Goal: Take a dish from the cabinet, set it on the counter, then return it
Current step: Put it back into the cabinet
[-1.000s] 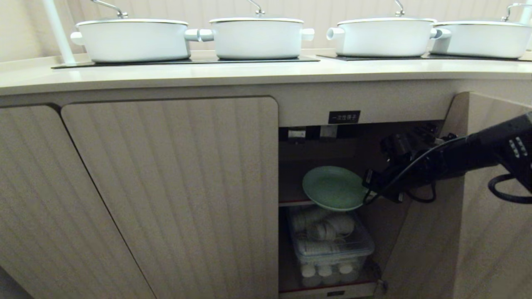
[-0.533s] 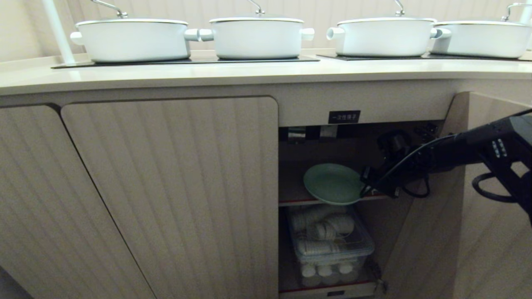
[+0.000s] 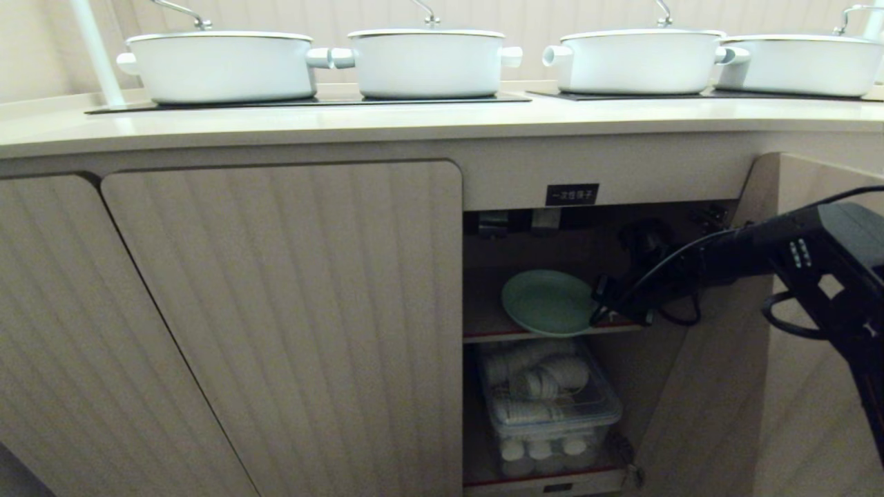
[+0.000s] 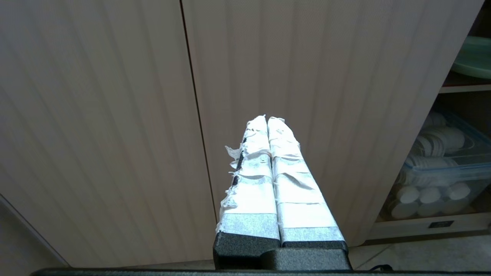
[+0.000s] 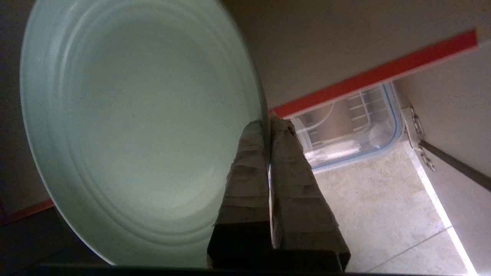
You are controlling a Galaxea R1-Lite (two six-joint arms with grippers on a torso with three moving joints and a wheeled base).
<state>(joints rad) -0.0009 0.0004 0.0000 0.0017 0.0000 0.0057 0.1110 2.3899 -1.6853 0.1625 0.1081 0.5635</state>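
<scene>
The mint-green dish (image 3: 549, 301) (image 5: 138, 126) sits low over the upper wooden shelf (image 3: 483, 324) inside the open cabinet (image 3: 621, 345); whether it rests on the shelf I cannot tell. My right gripper (image 3: 599, 310) (image 5: 267, 122) reaches in from the right and is shut on the dish's right rim, one taped finger on each face. The cream counter (image 3: 414, 117) runs above. My left gripper (image 4: 267, 118) is shut with nothing between its fingers, pointing at the closed ribbed door (image 4: 307, 76), outside the head view.
Several white pots (image 3: 428, 62) stand on black glass panels (image 3: 311, 101) on the counter. A clear lidded box (image 3: 552, 407) of white items fills the lower shelf. The cabinet's right door (image 3: 794, 386) stands open beside my right arm. A black label (image 3: 572, 195) is above the opening.
My right gripper has carried the dish deeper into the cabinet, from over the shelf's front edge to above the shelf. The left arm has not moved.
</scene>
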